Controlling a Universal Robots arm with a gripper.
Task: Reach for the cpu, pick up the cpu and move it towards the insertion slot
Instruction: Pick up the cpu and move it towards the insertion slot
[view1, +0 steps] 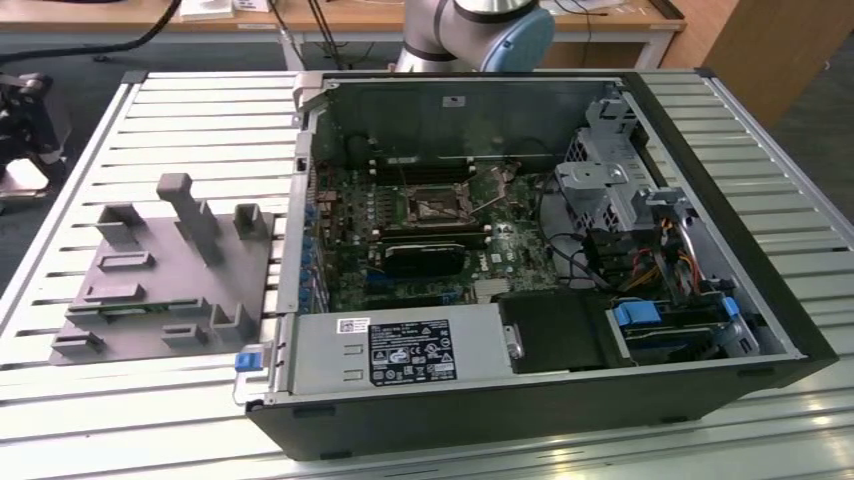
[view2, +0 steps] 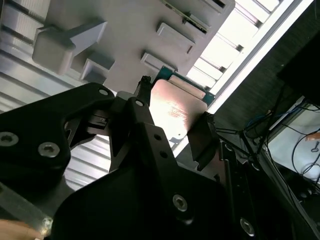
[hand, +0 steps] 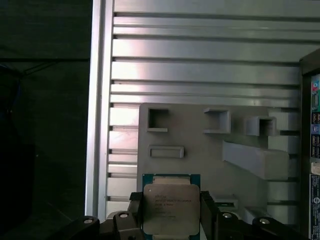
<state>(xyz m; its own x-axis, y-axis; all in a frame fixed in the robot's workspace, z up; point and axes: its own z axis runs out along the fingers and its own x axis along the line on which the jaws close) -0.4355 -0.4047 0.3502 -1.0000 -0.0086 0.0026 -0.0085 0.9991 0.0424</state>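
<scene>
In the first wrist view the gripper (hand: 171, 219) is clamped on the cpu (hand: 171, 205), a flat square chip with a matte silvery lid and green edge. The grey plastic fixture (hand: 200, 145) lies beyond it. The exterior view shows the metal-framed insertion slot (view1: 437, 208) inside the open computer case (view1: 534, 420).

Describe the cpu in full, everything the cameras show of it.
The cpu is a flat square chip: a silvery metal lid with faint print on a green board that shows as a border along one edge. In both wrist views it sits between the black fingers of the gripper, which clamp two opposite sides. The grey fixture block and ribbed metal table lie behind it. Its lid catches a pinkish glare in the second wrist view.
</scene>
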